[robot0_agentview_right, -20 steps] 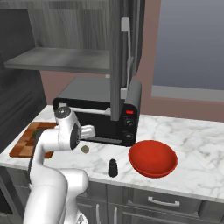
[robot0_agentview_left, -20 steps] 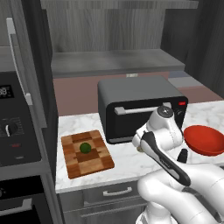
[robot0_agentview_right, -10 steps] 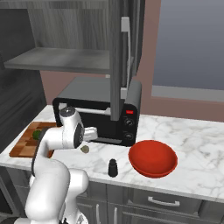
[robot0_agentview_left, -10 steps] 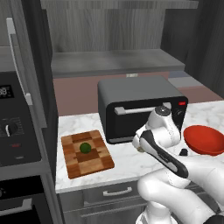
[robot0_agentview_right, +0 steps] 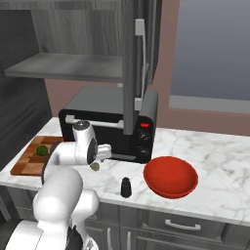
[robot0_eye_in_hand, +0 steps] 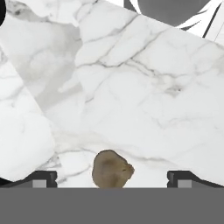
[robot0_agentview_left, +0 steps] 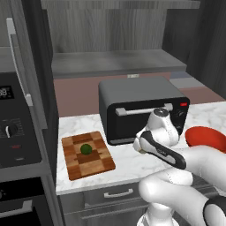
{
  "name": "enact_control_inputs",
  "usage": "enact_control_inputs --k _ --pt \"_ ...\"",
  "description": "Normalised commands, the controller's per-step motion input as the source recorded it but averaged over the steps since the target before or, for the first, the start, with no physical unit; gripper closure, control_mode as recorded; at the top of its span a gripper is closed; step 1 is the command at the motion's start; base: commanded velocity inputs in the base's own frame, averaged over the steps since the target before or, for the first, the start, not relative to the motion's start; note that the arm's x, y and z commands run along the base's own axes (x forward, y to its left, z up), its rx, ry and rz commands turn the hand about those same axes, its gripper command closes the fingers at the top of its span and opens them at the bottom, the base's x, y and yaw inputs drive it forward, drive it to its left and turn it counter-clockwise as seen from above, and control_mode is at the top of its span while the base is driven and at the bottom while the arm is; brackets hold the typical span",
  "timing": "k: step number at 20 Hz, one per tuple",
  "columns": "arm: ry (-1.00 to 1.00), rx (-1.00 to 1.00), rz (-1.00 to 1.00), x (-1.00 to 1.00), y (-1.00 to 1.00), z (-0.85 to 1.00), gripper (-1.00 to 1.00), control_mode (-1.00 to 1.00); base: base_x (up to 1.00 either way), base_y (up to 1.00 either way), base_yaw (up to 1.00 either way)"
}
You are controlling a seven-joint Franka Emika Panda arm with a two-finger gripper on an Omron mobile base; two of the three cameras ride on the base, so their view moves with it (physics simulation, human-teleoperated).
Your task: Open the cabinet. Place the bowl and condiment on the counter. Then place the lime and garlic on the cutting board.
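The cabinet (robot0_agentview_right: 130,63) stands open, its shelf (robot0_agentview_left: 119,64) bare. On the counter (robot0_agentview_right: 219,151) lie the red bowl (robot0_agentview_left: 205,136) at the right and the dark condiment (robot0_agentview_right: 126,187). The lime (robot0_agentview_left: 86,149) rests on the chequered cutting board (robot0_agentview_left: 99,161); from the right I see the lime (robot0_agentview_right: 42,150) and the cutting board (robot0_agentview_right: 27,166) at far left. My gripper (robot0_agentview_right: 98,160) hangs open just over the beige garlic (robot0_agentview_right: 95,167). In the hand view the garlic (robot0_eye_in_hand: 112,169) lies on marble between the fingertips (robot0_eye_in_hand: 41,178) of the gripper (robot0_eye_in_hand: 112,180).
A black toaster oven (robot0_agentview_left: 139,108) stands on the counter right behind my hand. The open cabinet door with its silver handle (robot0_agentview_right: 140,58) hangs above it. An oven front with a dial (robot0_agentview_left: 11,130) is at the left. Grey drawers (robot0_agentview_right: 180,225) run below the counter.
The arm has leaned a little further forward and the hand has sunk slightly toward the garlic. The jaws have stayed open. Bowl, condiment and lime have not moved.
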Motion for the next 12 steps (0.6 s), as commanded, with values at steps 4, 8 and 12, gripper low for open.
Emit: enact_control_inputs --k 4,8,12 --pt "0.0 0.0 0.0 0.0 0.14 -0.57 -1.0 -1.0 0.0 0.0 0.0" --pt "-0.01 0.0 0.0 0.0 0.12 -0.55 -1.0 -1.0 0.0 0.0 0.0" --pt "-0.06 0.0 0.0 0.01 0.01 -0.49 -1.0 -1.0 0.0 0.0 0.0"
